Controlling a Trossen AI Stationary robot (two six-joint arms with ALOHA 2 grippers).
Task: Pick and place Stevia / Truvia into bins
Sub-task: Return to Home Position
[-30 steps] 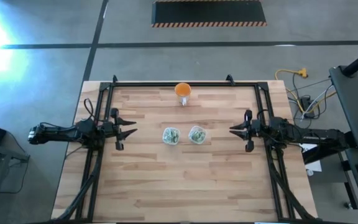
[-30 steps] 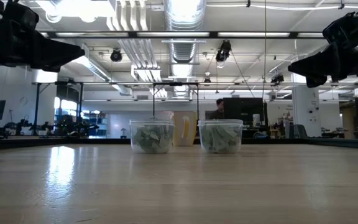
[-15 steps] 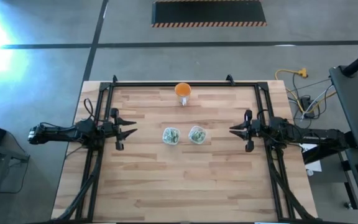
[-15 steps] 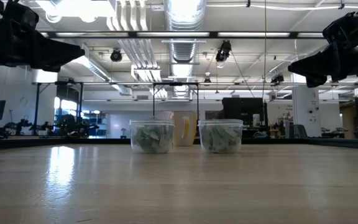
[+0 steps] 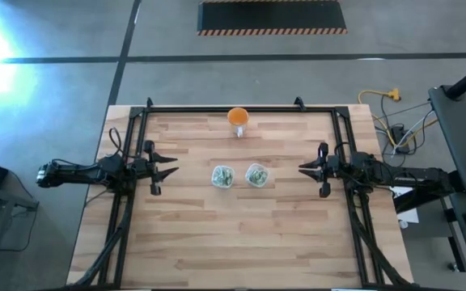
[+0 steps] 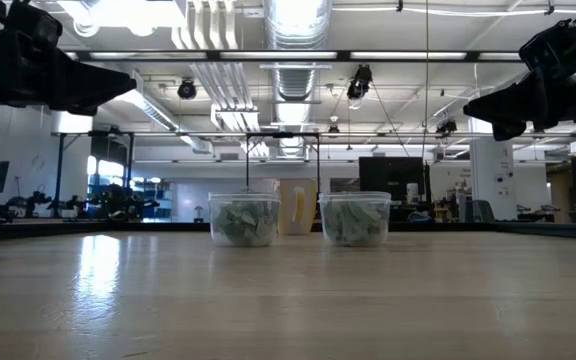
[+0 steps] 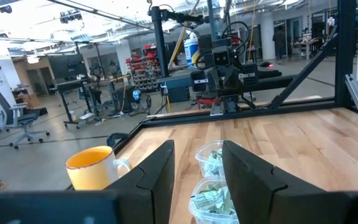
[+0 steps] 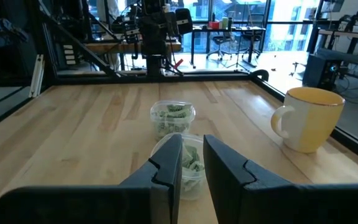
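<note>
Two clear bins stand side by side at the table's middle, the left bin (image 5: 222, 176) (image 6: 244, 219) and the right bin (image 5: 256, 175) (image 6: 355, 218). Both rest on their bases and hold green-and-white Stevia / Truvia sachets (image 8: 174, 113) (image 7: 211, 200). My left gripper (image 5: 175, 170) (image 7: 197, 149) hovers open at the table's left side, pointing level toward the bins. My right gripper (image 5: 301, 169) (image 8: 192, 140) hovers at the right side, also level and facing the bins, with a narrow gap between its fingers. Nothing is between either pair of fingers.
An orange cup (image 5: 238, 118) (image 8: 312, 118) stands behind the bins near the far edge. A black frame (image 5: 217, 108) runs along the table's far, left and right edges. Bare wood (image 5: 233, 242) lies between the bins and the near edge.
</note>
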